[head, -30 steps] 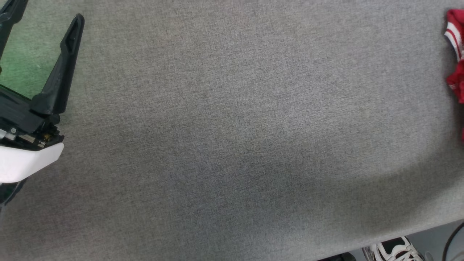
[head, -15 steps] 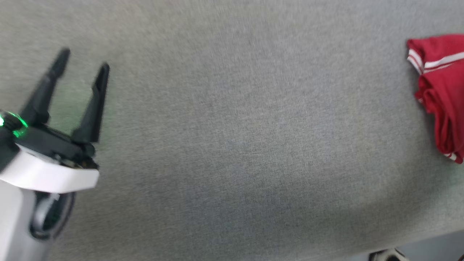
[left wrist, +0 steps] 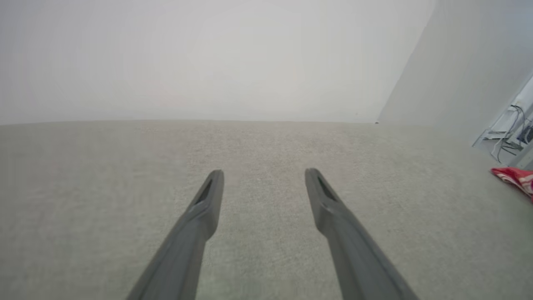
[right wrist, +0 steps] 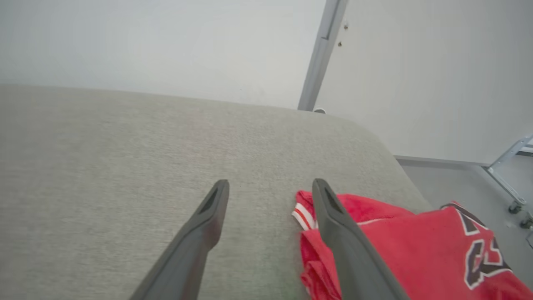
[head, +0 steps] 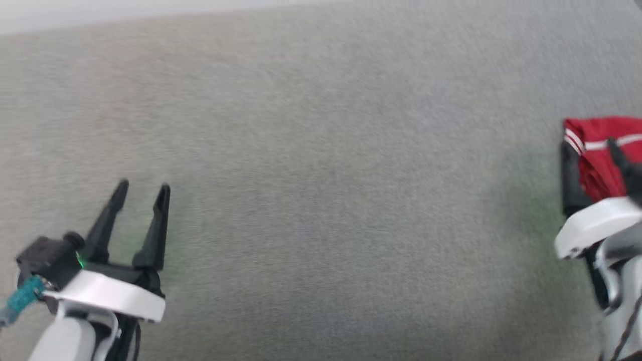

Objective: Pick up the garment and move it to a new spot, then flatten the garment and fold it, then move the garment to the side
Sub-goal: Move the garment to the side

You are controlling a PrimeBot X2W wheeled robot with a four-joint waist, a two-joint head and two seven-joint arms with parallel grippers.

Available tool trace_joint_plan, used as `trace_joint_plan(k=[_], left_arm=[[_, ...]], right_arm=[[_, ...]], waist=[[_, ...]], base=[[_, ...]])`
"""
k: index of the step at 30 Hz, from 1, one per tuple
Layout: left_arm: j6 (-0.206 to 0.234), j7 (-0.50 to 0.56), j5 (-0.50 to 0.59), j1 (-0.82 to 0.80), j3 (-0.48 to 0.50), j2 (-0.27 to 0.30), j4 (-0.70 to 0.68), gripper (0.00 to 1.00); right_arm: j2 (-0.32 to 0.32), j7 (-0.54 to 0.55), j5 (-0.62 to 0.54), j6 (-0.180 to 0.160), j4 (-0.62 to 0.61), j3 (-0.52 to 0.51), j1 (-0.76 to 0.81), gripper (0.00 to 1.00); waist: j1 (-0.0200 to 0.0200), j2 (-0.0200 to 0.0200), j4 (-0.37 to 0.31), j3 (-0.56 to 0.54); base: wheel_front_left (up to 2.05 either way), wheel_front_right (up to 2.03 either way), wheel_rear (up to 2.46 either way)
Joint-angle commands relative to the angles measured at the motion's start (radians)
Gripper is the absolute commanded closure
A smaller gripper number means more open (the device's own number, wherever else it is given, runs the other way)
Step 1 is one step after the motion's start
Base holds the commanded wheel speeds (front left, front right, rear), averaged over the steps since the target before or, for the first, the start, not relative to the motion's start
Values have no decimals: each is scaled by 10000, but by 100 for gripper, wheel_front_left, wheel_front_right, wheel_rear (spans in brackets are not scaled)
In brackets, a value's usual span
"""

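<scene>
Grey woven cloth covers the table (head: 321, 150), and most of it lies bare. Closest to me, and well apart from the garment (right wrist: 416, 250), the left gripper (head: 144, 186) hangs over the bare cloth with its two dark fingers spread wide and nothing between them. A small green light glows at its base.

The right gripper (right wrist: 270, 183) is right at the garment, also with its fingers spread apart. One finger crosses in front of the garment's white-and-red striped edge, and the other stands over bare cloth just beside it. I cannot tell whether either tip touches the fabric.

The garment itself is a folded red bundle with black, white-edged characters (right wrist: 479, 250) showing on top. It lies by the table's rounded corner. Beyond the garment, past the table's far edge, stands a pale wall with a grey upright strip (right wrist: 322, 54).
</scene>
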Motion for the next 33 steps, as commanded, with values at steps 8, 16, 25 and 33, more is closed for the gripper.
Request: trace_joint_plan(k=[8,16,25,33], left_arm=[[25,-49,106,886,249,-457,718,0],[25,-49,407,1650,732,-957,651,0],[25,-49,597,2634,1179,-1247,89,0],[25,-49,933,2974,1260,-1378,-387,0]], right_arm=[[561,-1058,469,-21,-79,515,1058,0],[752,-1349,1039,-19,-334,611,1754,0],[660,-1215,1518,-19,-1095,1055,2497,0],[728,-1134,1868,-18,-1924,729,3415,0]], waist=[[0,0,1092,-1464],[0,0,1511,-2275],[0,0,1592,-2821],[0,0,1765,-3058]], base=[[0,0,0],[0,0,0],[0,0,0],[0,0,0]])
